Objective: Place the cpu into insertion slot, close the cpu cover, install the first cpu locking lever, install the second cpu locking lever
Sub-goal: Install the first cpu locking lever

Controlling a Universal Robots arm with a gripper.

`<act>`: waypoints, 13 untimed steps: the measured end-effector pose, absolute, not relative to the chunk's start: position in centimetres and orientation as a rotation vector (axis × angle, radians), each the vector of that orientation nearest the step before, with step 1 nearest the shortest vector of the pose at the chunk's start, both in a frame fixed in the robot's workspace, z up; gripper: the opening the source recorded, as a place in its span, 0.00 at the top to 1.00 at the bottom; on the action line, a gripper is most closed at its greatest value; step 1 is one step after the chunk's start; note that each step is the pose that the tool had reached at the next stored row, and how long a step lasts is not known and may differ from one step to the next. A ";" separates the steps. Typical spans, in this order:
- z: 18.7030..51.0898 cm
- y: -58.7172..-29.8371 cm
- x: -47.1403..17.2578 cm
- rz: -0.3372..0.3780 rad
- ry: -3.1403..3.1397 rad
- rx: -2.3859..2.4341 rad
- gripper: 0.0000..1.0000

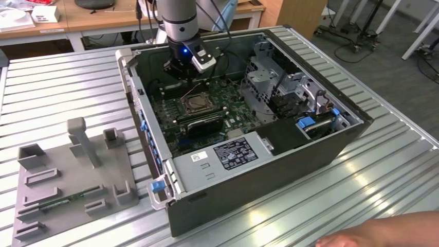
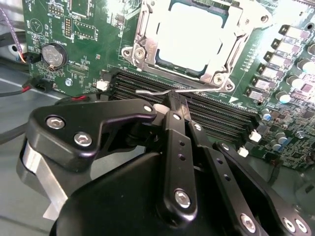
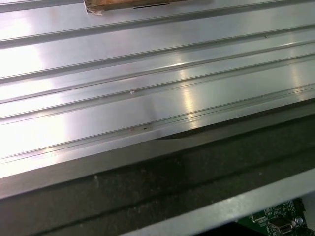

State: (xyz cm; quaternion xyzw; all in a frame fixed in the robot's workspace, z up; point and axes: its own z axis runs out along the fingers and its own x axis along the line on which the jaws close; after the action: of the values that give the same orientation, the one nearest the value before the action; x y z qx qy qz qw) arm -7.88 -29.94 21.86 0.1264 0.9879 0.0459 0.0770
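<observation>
Pinching a thin wire locking lever (image 2: 156,92) between narrowed fingertips, the gripper (image 2: 173,104) sits just beside the insertion slot (image 2: 147,42), where the second wrist view catches the cpu (image 2: 193,37) seated under the closed cpu cover (image 2: 235,37), while the exterior view shows the open computer case (image 1: 274,170).

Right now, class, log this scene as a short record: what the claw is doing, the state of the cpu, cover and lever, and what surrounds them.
claw: closed on the thin wire locking lever
cpu: seated in the insertion slot
cpu cover: lying down around the cpu
setting: open computer case on a ribbed metal table
nearby: grey fixture block; a person's hand
</observation>
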 end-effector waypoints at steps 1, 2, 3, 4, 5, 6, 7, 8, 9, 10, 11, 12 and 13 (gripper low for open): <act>21.8 -29.9 -7.9 0.137 2.960 0.379 0.90; 21.7 -29.9 -7.9 0.137 2.960 0.379 0.90; 21.7 -29.9 -7.8 0.137 2.960 0.379 0.90; 21.6 -29.9 -7.8 0.137 2.960 0.380 0.90; 21.6 -29.9 -7.8 0.137 2.960 0.380 0.90; 21.6 -29.9 -7.8 0.137 2.960 0.380 0.90; 21.6 -29.9 -7.8 0.137 2.960 0.380 0.90; 21.6 -29.9 -7.8 0.137 2.960 0.380 0.90; 21.6 -29.9 -7.8 0.137 2.960 0.380 0.90; 21.6 -29.9 -7.8 0.137 2.960 0.380 0.90; 21.6 -29.9 -7.8 0.137 2.960 0.380 0.90; 21.5 -29.9 -7.8 0.137 2.960 0.380 0.90; 21.5 -29.9 -7.8 0.137 2.960 0.380 0.90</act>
State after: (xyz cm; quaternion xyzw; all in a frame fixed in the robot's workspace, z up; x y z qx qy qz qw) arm -7.83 -29.94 21.53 0.1267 0.9879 0.0458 0.0770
